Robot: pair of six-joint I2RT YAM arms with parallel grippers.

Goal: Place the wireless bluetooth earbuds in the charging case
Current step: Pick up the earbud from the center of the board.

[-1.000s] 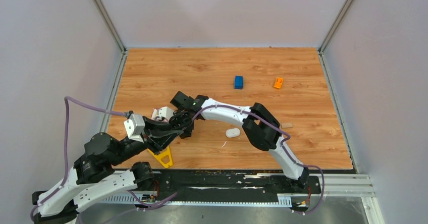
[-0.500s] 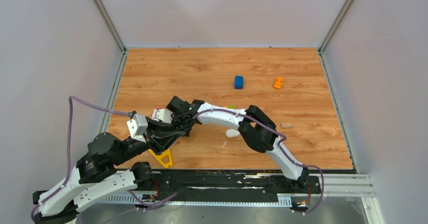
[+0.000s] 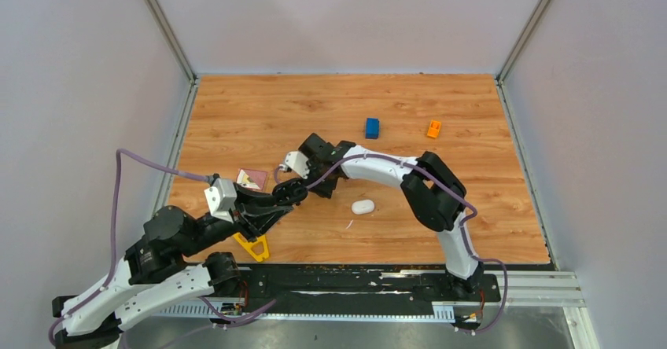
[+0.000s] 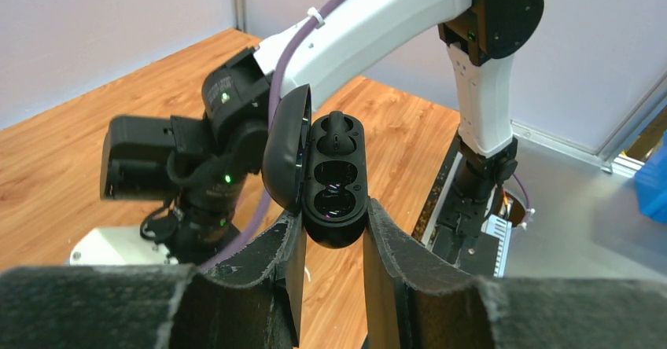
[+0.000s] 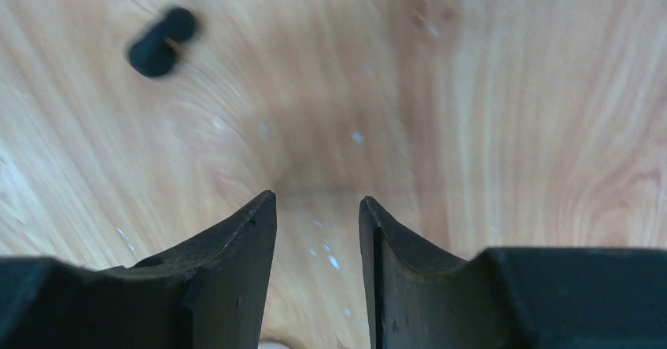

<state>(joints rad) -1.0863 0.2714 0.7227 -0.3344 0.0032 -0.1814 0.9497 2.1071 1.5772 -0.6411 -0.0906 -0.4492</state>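
Two arms work over one table: the left gripper [image 4: 333,212] is pinched on a single black charging case [image 4: 335,168], held up with its lid swung open to the left. Something dark seems to sit in its top well, though I cannot tell if that is a bud. The right gripper [image 5: 315,200] hangs low over the wood with its fingers a narrow gap apart and nothing between them. One black earbud [image 5: 161,41] lies on the table ahead of it, blurred; no other buds can be made out. Elsewhere there are one blue brick [image 3: 372,127] and one orange brick [image 3: 433,129] towards the far side, well apart. One white oval thing [image 3: 362,206] lies near the middle, one yellow triangular piece [image 3: 252,246] by the near edge, and one pinkish card [image 3: 252,178] beside the left arm. Half a second ago the two grippers overlapped in the top view, over the near-left part of the table. Since then the right one has drawn away towards the middle, its elbow swinging right, and the card shows more fully, while the left has edged right with the case. The table [image 3: 259,113] is orange-brown wood grain, closed in by pale lilac-grey walls [image 3: 346,19] with metal posts in the far corners, and a black rail [image 3: 354,278] runs along the near edge
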